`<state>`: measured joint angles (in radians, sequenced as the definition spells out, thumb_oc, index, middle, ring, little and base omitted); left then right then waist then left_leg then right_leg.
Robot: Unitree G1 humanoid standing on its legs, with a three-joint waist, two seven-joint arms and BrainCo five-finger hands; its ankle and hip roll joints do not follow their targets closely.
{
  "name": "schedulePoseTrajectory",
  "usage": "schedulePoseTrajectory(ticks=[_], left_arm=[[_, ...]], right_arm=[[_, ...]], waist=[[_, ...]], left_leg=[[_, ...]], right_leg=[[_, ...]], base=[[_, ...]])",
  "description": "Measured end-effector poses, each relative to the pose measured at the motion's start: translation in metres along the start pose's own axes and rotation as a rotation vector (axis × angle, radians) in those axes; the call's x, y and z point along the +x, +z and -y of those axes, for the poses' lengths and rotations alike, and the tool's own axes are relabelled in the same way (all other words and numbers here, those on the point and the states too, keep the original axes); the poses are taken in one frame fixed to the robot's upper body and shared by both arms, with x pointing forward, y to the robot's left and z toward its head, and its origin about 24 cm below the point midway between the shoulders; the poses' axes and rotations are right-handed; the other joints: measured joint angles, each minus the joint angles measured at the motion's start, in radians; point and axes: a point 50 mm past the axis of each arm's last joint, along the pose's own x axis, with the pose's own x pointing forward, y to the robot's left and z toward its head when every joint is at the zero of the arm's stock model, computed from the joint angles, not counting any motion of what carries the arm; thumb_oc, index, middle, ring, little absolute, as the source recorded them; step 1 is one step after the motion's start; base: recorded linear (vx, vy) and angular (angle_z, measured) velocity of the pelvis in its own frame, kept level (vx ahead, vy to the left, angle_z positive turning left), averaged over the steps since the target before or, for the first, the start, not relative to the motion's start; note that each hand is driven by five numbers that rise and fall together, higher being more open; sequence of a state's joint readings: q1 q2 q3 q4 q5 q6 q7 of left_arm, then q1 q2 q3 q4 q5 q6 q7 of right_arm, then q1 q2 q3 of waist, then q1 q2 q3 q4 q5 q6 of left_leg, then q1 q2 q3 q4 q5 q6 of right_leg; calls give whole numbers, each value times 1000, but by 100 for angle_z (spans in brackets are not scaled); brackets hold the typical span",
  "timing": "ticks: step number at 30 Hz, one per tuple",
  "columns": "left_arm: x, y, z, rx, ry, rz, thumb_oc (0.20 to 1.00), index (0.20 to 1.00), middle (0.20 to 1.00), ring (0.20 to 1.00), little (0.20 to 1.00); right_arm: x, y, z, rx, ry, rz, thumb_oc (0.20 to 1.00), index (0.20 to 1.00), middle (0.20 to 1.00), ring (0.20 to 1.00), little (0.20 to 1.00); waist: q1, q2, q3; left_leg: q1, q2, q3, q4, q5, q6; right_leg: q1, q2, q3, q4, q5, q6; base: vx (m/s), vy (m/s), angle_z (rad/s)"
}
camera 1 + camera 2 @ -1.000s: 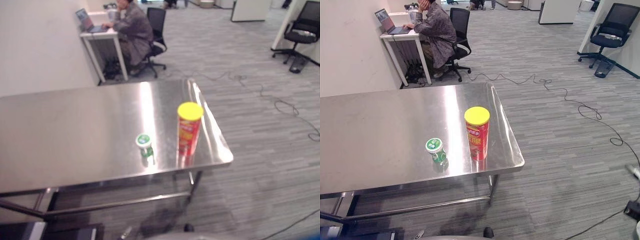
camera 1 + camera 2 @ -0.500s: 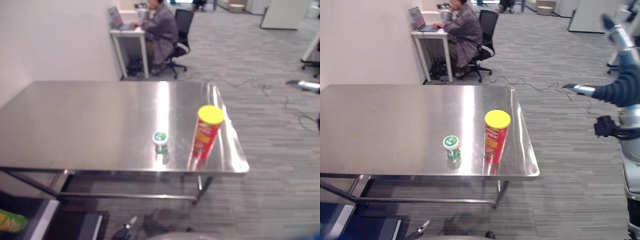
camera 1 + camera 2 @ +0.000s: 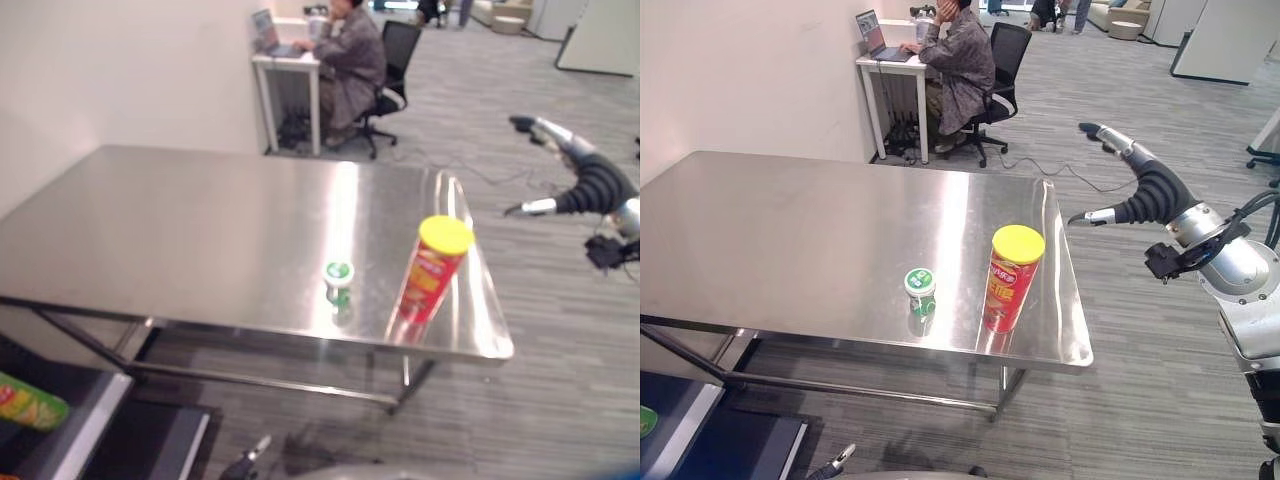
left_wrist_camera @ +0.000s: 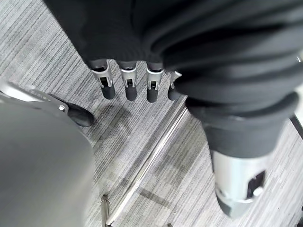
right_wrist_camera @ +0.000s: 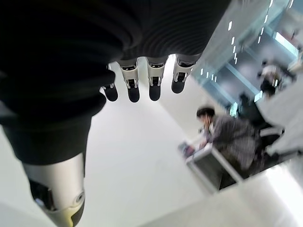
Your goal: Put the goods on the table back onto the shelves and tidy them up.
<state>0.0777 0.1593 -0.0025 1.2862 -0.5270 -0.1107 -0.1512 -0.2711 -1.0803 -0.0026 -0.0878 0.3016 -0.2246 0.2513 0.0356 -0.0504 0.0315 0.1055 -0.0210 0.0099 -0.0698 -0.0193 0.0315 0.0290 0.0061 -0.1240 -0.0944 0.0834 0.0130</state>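
A steel table (image 3: 790,230) stood with its right end toward open grey carpet (image 3: 1140,400). Two goods stood upright near its near right corner: a red canister with a yellow lid (image 3: 1012,279), close to both the near edge and the right edge, and just to its left a small green-capped bottle (image 3: 921,291), apart from the canister and close to the near edge. The rest of the tabletop stretched away bare to the left and far side.

The right hand (image 3: 1132,178) hung in the air to the right of the table, well apart from the canister, its fingers (image 5: 154,80) straight and spread, thumb apart, holding nothing. The left hand (image 4: 142,42) hung low over the carpet, fingers relaxed and straight, empty.

At the near left a dark shelf (image 3: 60,430) held a green packet (image 3: 28,403). Far beyond the table a person (image 3: 960,65) sat on an office chair (image 3: 1002,60) at a white desk (image 3: 895,85) by the wall.
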Motion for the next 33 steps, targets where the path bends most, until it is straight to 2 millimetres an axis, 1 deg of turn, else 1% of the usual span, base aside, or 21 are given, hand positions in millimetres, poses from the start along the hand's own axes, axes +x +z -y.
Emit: schedulePoseTrajectory(ticks=[4,6,11,18,21,28,33], left_arm=[[0,0,-1,0,0,-2,1000,1000,1000,1000,1000],[1,4,1,4,-11,13,1000,1000,1000,1000,1000],[0,5,-1,8,-13,17,1000,1000,1000,1000,1000],[0,8,-1,42,-26,21,1000,1000,1000,1000,1000],[0,8,-1,43,-29,21,1000,1000,1000,1000,1000],[0,9,-1,43,-39,27,1000,1000,1000,1000,1000],[0,10,-1,43,-44,29,1000,1000,1000,1000,1000]], right_arm=[[8,3,-8,74,51,28,1000,1000,1000,1000,1000],[11,4,-17,127,107,39,1000,1000,1000,1000,1000],[12,4,-22,131,147,37,1000,1000,1000,1000,1000],[13,0,-43,157,266,23,1000,1000,1000,1000,1000],[13,-1,-48,164,293,18,1000,1000,1000,1000,1000],[11,-11,-71,204,386,-32,1000,1000,1000,1000,1000],[10,-14,-72,177,397,-51,1000,1000,1000,1000,1000]], waist=[[-4,-2,1],[-1,-6,1],[1,-11,-1],[2,-19,0],[2,-19,0],[5,-21,2],[8,-24,5]], left_leg=[[1,0,2,1,0,0],[1,0,1,1,0,0],[1,0,1,0,0,0],[3,0,1,1,0,0],[3,0,1,1,0,0],[3,0,0,1,0,0],[3,0,-2,1,0,0]], right_leg=[[0,0,1,0,0,0],[0,0,1,0,0,0],[1,0,1,0,0,0],[2,0,1,0,0,0],[3,0,1,0,0,0],[3,0,0,0,0,0],[4,0,-2,0,0,0]], base=[[0,0,0],[0,0,0],[0,0,0],[0,0,0],[0,0,0],[0,0,0],[0,0,0]])
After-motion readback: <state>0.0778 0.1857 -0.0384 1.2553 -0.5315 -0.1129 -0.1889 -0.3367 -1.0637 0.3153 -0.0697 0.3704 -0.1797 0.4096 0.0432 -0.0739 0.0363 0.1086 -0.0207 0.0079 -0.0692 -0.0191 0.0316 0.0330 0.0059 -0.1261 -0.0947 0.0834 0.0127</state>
